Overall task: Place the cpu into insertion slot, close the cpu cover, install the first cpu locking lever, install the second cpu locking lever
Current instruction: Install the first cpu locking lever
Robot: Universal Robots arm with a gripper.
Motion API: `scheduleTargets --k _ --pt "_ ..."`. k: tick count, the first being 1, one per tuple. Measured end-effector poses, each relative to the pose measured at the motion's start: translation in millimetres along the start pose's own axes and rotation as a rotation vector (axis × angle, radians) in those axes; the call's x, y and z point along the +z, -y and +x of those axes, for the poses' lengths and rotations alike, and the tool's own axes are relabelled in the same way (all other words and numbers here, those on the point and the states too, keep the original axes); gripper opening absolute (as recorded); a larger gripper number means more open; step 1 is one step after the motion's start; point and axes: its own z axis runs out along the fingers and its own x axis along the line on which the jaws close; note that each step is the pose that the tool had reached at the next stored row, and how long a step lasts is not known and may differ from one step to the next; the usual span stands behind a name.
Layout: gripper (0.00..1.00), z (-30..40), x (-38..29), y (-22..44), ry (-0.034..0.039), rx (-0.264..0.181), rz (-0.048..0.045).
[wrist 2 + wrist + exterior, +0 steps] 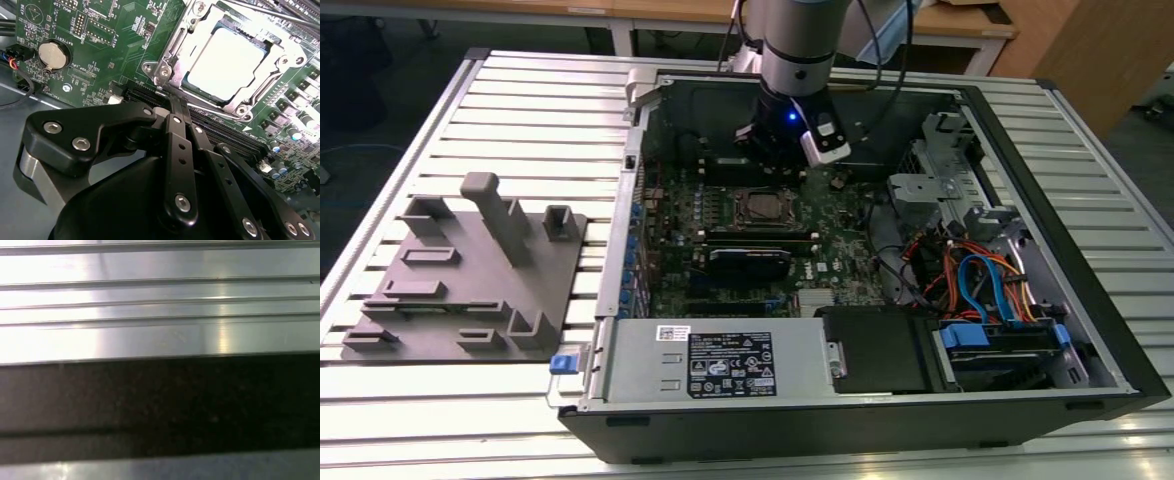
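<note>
The cpu (232, 60), a pale silver square, lies in the insertion slot (758, 206) on the green motherboard. The cpu cover (172, 50), a silvery frame, lies flat around the chip. A thin metal lever rod (270, 12) runs along one side of the socket. My gripper (168, 100) has its black fingers (176, 135) pressed together with nothing between them. Their tips sit right at the socket's corner, by the cover's edge. In the exterior view the arm (797, 60) reaches down into the open computer case, just behind the socket.
Long black memory slots (220, 135) run beside the socket, and a coin battery (52, 55) sits further off. A grey fixture plate (467, 270) lies on the ribbed table at the exterior view's left. Cables and drive bays (987, 290) crowd the case's right side.
</note>
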Motion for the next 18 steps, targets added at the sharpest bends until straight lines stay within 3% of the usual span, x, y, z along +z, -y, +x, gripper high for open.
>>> scheduleTargets --k 11,18 --pt "0.1 0.0 4.6 0.4 0.0 0.0 0.0005" --pt "0.1 0.0 2.9 0.3 -0.0001 0.0 0.0005"
